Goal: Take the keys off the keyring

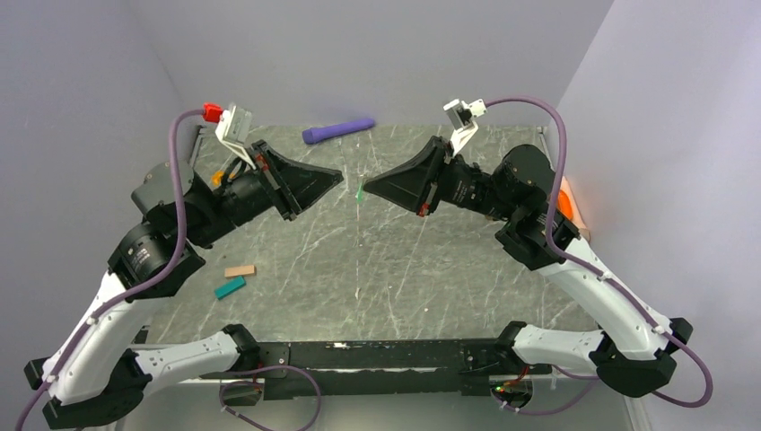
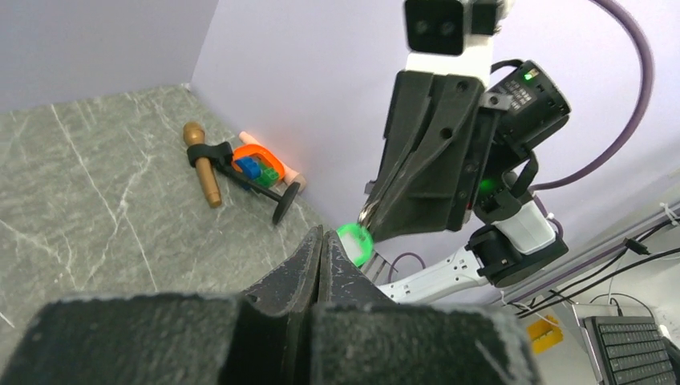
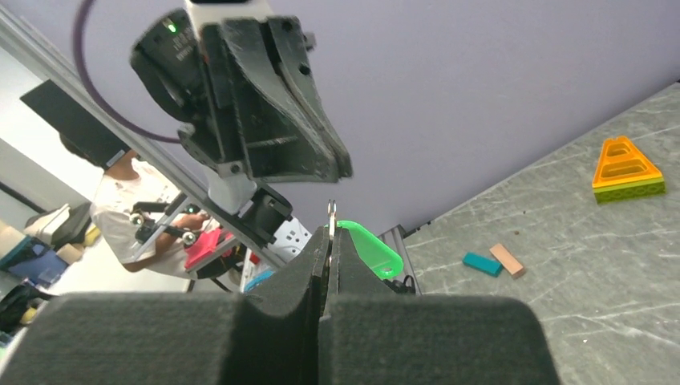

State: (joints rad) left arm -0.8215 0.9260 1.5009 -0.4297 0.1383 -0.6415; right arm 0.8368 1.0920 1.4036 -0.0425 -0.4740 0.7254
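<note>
Both grippers meet tip to tip in the air above the middle of the table. My right gripper (image 1: 368, 189) (image 3: 329, 233) is shut on the keyring (image 3: 330, 212), a thin metal ring that sticks up edge-on between its fingers. The keys, a small flat bright-green oblong (image 3: 371, 247) (image 2: 355, 243) (image 1: 359, 192), hang from the ring beside the right fingertip. My left gripper (image 1: 340, 177) (image 2: 322, 234) is shut with nothing between its fingers. Its tip is right next to the green piece; I cannot tell whether they touch.
A tan block (image 1: 240, 270) and a teal block (image 1: 230, 287) lie at the near left. A purple cylinder (image 1: 338, 131) lies by the back wall. An orange and green triangular toy (image 3: 627, 167) sits at the far left, and an orange toy with a wooden peg (image 2: 202, 164) by the right wall.
</note>
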